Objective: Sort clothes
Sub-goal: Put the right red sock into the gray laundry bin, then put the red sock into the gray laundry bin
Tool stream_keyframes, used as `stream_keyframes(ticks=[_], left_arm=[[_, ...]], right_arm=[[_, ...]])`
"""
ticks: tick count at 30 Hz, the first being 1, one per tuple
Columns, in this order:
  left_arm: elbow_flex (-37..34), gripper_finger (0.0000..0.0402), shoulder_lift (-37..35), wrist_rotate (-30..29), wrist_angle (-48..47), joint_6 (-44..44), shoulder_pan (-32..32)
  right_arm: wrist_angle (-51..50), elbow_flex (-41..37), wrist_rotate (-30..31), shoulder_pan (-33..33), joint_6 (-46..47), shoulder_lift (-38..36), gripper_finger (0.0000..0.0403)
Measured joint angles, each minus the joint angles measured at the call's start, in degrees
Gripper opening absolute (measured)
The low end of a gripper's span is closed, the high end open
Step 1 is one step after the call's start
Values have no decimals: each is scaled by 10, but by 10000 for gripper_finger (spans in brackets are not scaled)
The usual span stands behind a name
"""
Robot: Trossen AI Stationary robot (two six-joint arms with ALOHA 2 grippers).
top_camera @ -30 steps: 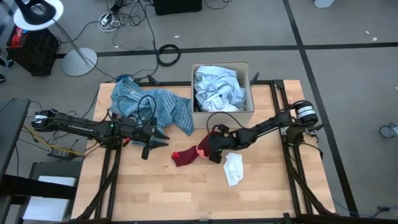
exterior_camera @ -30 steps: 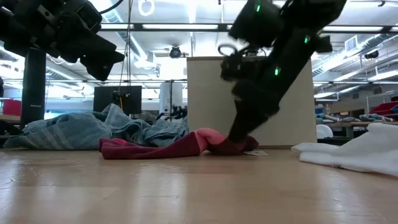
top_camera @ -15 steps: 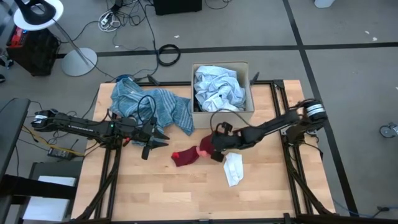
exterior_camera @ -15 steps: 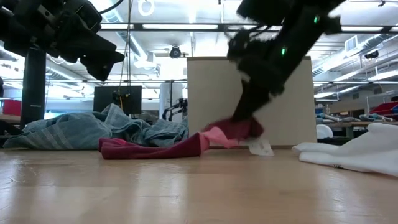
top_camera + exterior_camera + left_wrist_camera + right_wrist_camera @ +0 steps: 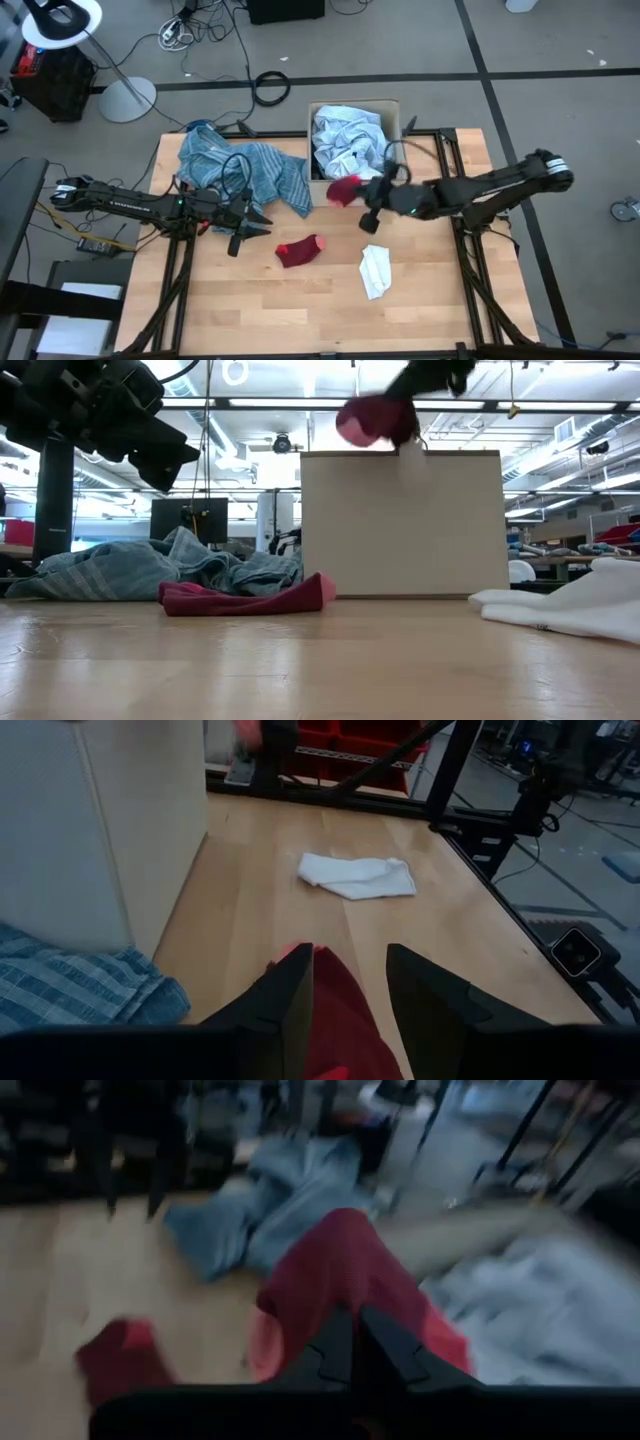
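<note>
My right gripper (image 5: 360, 196) is shut on a small red piece (image 5: 343, 190), held in the air just in front of the beige box (image 5: 395, 172). The low view shows this piece (image 5: 375, 420) above the box's top edge. A second red piece (image 5: 300, 250) lies flat on the table. A small white piece (image 5: 375, 270) lies to its right. The blue striped cloth (image 5: 245, 170) is heaped at the far left. White-grey patterned cloth (image 5: 350, 140) fills the box. My left gripper (image 5: 256, 226) waits open, well above the table, pointing at the lying red piece (image 5: 340, 1020). My right gripper pinches a bunched part of the red piece (image 5: 345, 1305) between its two shut fingers (image 5: 335, 1350). The fingers come from the table's right, slanting down. The piece hangs bunched beyond the fingertips, lifted clear of the table and the box.
The box stands at the table's far middle, its near wall (image 5: 400, 525) upright. Bare wood lies along the near edge (image 5: 300, 320). A lamp base and cables lie on the floor beyond the table.
My right gripper has gone up and toward the box, taking one red piece with it. That piece lay on the table beside the other red one and now hangs clear at box-top height. The second red piece has stayed on the table.
</note>
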Motion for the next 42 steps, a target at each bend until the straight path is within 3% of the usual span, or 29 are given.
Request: stream_keyframes(ticks=[5, 12, 23, 32, 35, 39, 42], left_arm=[[0, 135, 0, 0, -3, 2, 0], [0, 135, 0, 0, -3, 2, 0], [0, 135, 0, 0, -18, 2, 0], [0, 135, 0, 0, -16, 2, 0], [0, 135, 0, 0, -16, 2, 0], [0, 135, 0, 0, -15, 2, 0], [0, 135, 0, 0, -15, 2, 0]], right_arm=[[2, 38, 35, -30, -74, -33, 5], [-15, 49, 36, -107, -97, -40, 7], [-195, 49, 26, -167, 81, -39, 67], [-205, 50, -5, -151, 99, -45, 124], [-187, 50, -42, -138, 108, -43, 130], [-153, 50, -144, -114, 109, -26, 129], [-118, 50, -171, -88, 100, -1, 128]])
